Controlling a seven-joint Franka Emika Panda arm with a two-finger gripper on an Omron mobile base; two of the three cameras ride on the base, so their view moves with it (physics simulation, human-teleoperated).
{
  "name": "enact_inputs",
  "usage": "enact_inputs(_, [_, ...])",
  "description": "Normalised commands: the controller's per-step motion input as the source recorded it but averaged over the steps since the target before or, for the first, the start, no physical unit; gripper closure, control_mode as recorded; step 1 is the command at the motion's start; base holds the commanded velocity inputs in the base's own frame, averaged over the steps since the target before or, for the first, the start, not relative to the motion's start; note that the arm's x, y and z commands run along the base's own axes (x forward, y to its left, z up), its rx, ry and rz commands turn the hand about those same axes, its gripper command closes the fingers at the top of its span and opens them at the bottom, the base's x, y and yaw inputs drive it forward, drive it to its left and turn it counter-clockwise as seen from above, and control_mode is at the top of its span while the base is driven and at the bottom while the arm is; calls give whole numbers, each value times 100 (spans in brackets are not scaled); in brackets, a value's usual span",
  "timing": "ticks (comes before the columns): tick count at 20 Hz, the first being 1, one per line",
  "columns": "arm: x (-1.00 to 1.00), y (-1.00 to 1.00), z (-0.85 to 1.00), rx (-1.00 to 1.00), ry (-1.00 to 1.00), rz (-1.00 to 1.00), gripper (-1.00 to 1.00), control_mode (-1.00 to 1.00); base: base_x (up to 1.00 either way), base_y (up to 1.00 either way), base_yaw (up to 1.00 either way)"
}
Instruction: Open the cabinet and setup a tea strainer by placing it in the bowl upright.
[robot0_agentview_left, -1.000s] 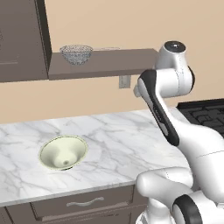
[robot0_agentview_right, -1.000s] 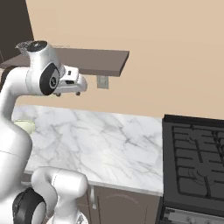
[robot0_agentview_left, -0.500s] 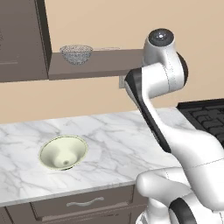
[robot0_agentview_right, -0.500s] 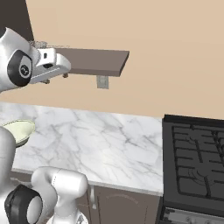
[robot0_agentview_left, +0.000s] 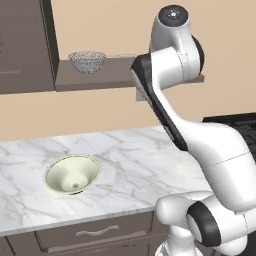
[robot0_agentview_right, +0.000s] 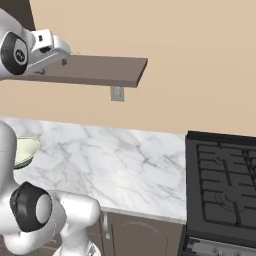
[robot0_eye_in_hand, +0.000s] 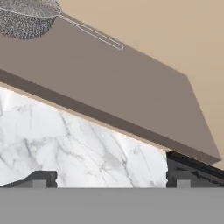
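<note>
- The tool (robot0_eye_in_hand: 109, 179) shows in the hand view as two dark finger tips low in the frame, one at lower left and one at lower right, set wide apart with nothing between them.
- In the left base view the white arm (robot0_agentview_left: 200, 145) rises from the lower right and bends up to the upper middle of the frame, in front of the shelf's right part.
- The marble worktop (robot0_agentview_left: 135, 155) crosses the middle of the left base view, with a drawer front (robot0_agentview_left: 95, 232) and its curved handle below its front edge.
- The bowl (robot0_agentview_left: 72, 174) stands on the worktop at left centre of the left base view, mouth up, its conical inside bare; in the right base view its rim peeks out at the left edge, behind the robot's body.
- The stove (robot0_agentview_right: 222, 190) lies at the lower right of the right base view, just beside the worktop's end.
- The brown shelf (robot0_agentview_left: 112, 75) runs along the wall above the worktop, in the upper part of the frame.
- The tea strainer (robot0_agentview_left: 87, 62) sits upright on the shelf at upper left, well apart from the bowl below; in the hand view its mesh basket is at the top left corner and its thin wire handle (robot0_eye_in_hand: 94, 33) stretches along the shelf toward the middle.
- A dark cabinet (robot0_agentview_left: 25, 45) fills the upper left corner, just beside the shelf's left end.
</note>
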Motion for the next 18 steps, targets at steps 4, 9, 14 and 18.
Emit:
enact_inputs(4, [43, 17, 33, -1, 0, 30, -100, -100, 0, 0, 0])
enact_inputs(9, [34, 30, 32, 0, 1, 44, -100, -100, 0, 0, 0])
enact_inputs(14, [19, 46, 16, -3, 0, 40, -100, -100, 0, 0, 0])
enact_inputs(18, [18, 54, 0, -7, 8, 38, -100, -100, 0, 0, 0])
